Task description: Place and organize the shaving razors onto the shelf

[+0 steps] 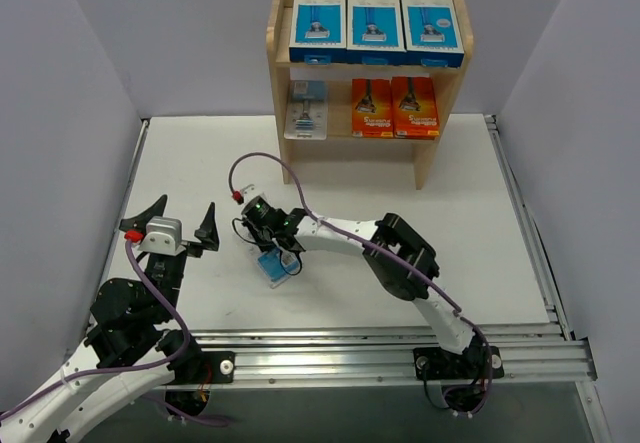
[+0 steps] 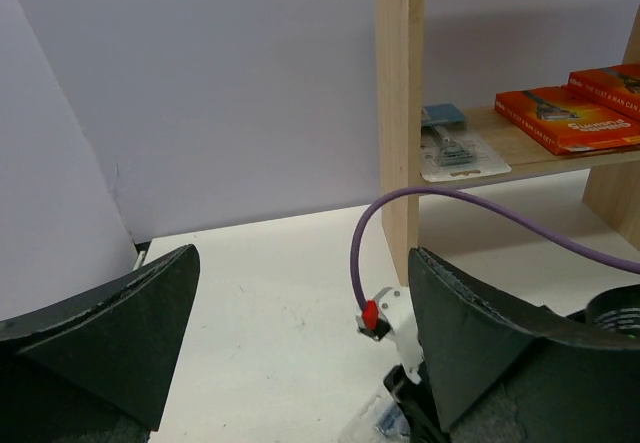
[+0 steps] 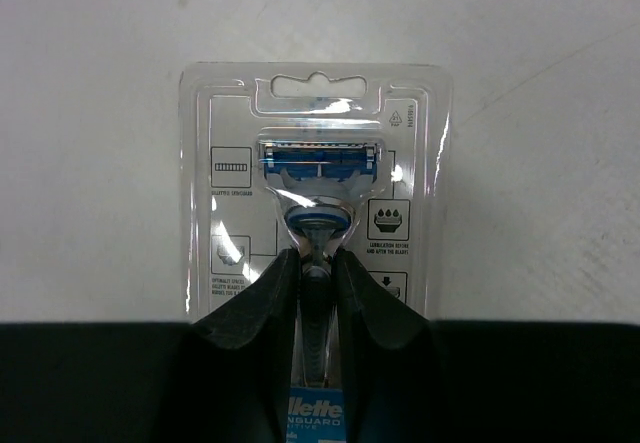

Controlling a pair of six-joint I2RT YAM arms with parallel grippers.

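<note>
The wooden shelf [image 1: 280, 73] stands at the back of the table. Its top tier holds three blue-and-white razor boxes [image 1: 374, 25]. The middle tier holds two orange boxes [image 1: 392, 107] and a clear blister card [image 1: 307, 111]. Another clear blister razor pack [image 3: 315, 153] lies flat on the table in front of the shelf [image 1: 278, 267]. My right gripper [image 3: 317, 263] is shut on it, its fingers pinching the raised handle bubble from both sides. My left gripper [image 1: 170, 225] hovers open over the table to the left, holding nothing; it also shows in the left wrist view [image 2: 302, 258].
The right arm's purple cable [image 1: 262, 159] loops up in front of the shelf's left leg [image 2: 400, 163]. Grey walls close in the left, back and right sides. An aluminium rail [image 1: 380, 348] runs along the near edge.
</note>
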